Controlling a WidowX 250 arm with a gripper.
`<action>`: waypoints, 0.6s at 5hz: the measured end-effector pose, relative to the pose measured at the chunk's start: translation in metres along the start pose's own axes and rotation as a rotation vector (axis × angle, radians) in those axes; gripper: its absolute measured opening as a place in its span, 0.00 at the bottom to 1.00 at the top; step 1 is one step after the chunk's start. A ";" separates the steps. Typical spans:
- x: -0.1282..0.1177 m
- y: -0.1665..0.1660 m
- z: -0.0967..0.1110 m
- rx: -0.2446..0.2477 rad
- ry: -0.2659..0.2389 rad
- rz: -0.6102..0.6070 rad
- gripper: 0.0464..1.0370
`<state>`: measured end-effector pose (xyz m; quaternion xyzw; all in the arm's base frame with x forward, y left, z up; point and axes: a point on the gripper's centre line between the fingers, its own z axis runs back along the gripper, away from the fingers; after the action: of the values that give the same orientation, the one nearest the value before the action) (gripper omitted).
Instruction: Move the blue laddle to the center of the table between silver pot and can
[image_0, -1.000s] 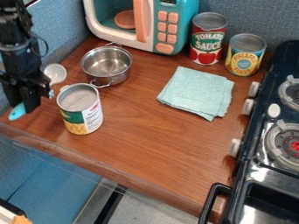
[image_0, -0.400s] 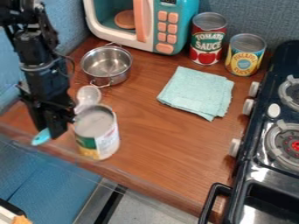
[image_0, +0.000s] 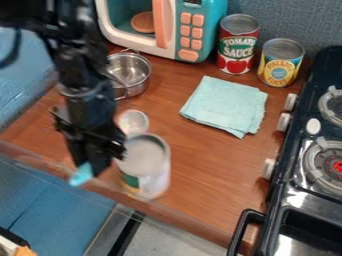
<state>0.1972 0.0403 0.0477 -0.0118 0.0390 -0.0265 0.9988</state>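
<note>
Pinching the ladle (image_0: 134, 121) in my claw (image_0: 91, 162), closed on its blue handle (image_0: 81, 175), bowl poking out beside me by the can (image_0: 147, 172). Probably light, stiff plastic, kinda slick, so I'd grip mid-handle, snug, in case it twists.

We read TOMATO above SAUCE on the red-labelled can (image_0: 238, 45); we read PINEAPPLE across the yellow-labelled can (image_0: 280, 63) beside it, its smaller print being too small to make out; we find the label of the white-and-green can (image_0: 145, 167) too blurred to read, and the microwave display (image_0: 192, 2) illegible.
</note>
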 end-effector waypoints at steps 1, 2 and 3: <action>0.004 -0.021 -0.005 -0.014 0.016 0.019 0.28; 0.009 -0.030 -0.009 -0.018 0.025 0.029 0.28; 0.018 -0.029 -0.004 -0.010 0.000 0.022 0.28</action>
<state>0.2128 0.0106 0.0436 -0.0165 0.0393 -0.0154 0.9990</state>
